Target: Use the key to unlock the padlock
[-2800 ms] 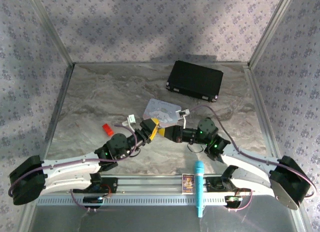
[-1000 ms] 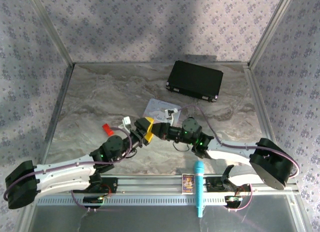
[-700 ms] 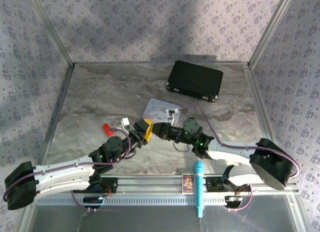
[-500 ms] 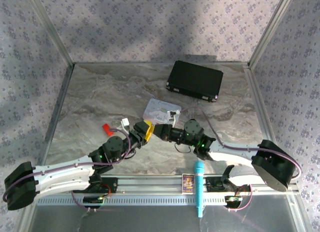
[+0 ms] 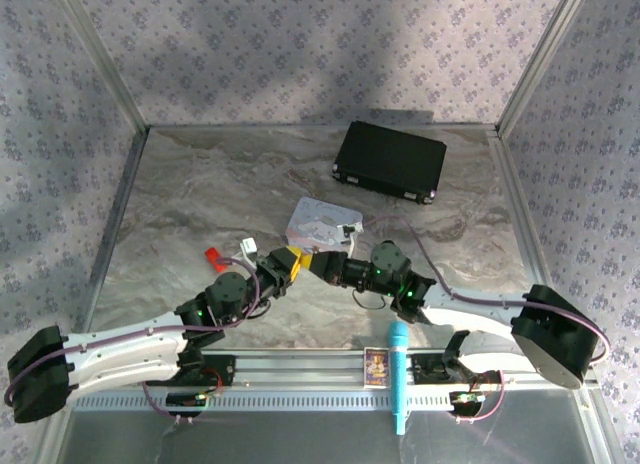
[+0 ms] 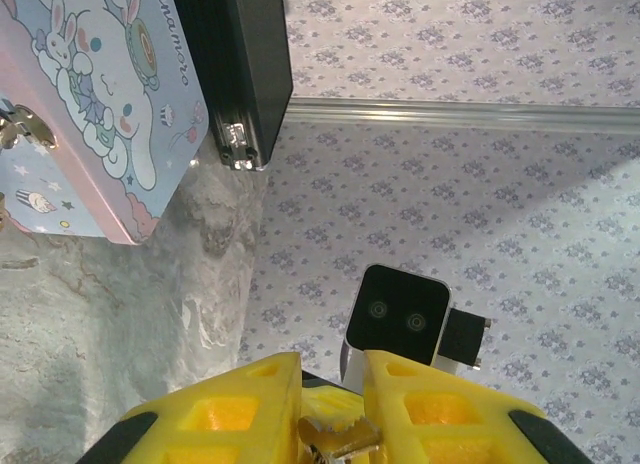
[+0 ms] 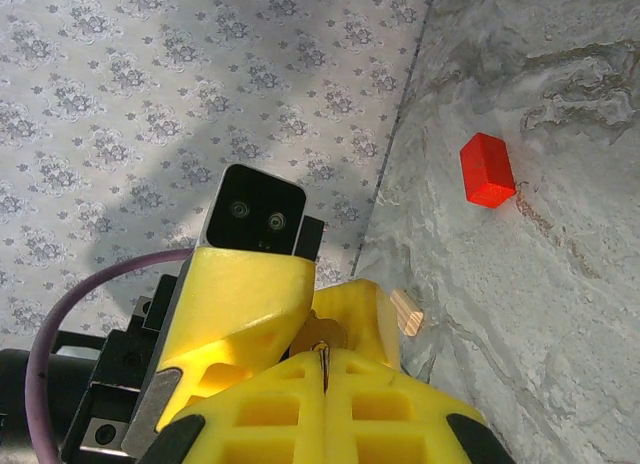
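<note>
Cartoon-bunny tin [image 6: 92, 112], lettering only partly legible

Brass-gold padlock [image 6: 335, 439] sat between left gripper [image 6: 332, 384] fingers, key [image 7: 322, 351] was a thin silvery sliver pinched in right gripper [image 7: 325, 360], tip at padlock

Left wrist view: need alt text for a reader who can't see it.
The yellow left gripper pinches a small brass padlock at the bottom edge, facing the right wrist's black camera. Upper left, a pastel bunny tin lies on the marble table next to a black case, patterned wall behind.
</note>
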{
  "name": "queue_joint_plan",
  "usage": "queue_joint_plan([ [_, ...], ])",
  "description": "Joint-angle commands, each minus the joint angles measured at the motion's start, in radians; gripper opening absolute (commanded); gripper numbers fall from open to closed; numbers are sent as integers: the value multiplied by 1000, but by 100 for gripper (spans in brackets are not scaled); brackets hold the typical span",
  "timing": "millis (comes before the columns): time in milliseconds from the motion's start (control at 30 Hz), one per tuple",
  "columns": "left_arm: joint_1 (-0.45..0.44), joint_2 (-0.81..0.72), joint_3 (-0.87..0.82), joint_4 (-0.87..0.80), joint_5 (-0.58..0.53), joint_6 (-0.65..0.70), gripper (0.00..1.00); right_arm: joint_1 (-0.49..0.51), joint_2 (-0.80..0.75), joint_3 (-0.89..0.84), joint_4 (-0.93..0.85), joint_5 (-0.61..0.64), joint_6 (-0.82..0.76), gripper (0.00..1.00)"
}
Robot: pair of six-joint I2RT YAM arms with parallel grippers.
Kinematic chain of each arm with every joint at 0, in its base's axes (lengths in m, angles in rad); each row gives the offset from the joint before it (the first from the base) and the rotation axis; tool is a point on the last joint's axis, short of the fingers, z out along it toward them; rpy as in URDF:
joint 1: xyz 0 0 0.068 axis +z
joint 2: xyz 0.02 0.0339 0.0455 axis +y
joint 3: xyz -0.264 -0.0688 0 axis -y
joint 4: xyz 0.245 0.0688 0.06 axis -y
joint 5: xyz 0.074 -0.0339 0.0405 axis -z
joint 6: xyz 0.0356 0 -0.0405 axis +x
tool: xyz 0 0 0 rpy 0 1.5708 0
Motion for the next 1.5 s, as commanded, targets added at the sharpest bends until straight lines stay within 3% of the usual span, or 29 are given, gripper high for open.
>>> queue_joint_plan([
  [0,5,-19,3,-10,-22,-4,23,7,-29,-10,-28,20,-30,0],
  [200,8,-18,8,-38,-27,1,21,9,-42,-17,-48,24,-38,0],
  [533,11,-11,11,-55,-20,0,0,6,-50,-21,-72,29,-49,0],
  [667,11,-11,15,-58,-17,22,0,0,-61,-19,-89,25,-67,0],
  [700,11,-11,18,-55,-16,38,0,-4,-70,-16,-99,19,-78,9],
  [767,18,-21,24,-60,-14,89,0,-25,-117,-2,-176,15,-128,61],
  [833,33,-30,28,-33,6,163,0,-49,-179,8,-272,34,-168,96],
  [867,42,-34,28,-7,20,211,0,-65,-210,7,-286,35,-175,98],
  [967,63,-40,30,84,74,326,0,-97,-254,0,-224,-5,-180,97],
  [1067,71,-34,32,172,115,389,0,-101,-224,12,-111,-80,-153,84],
  [1167,77,-12,52,237,176,426,0,-82,-167,33,-30,-116,-136,78],
  [1367,75,58,72,336,219,407,0,-58,-110,53,60,-135,-136,52],
  [1467,75,76,73,348,225,389,0,-68,-126,39,57,-123,-134,44],
])
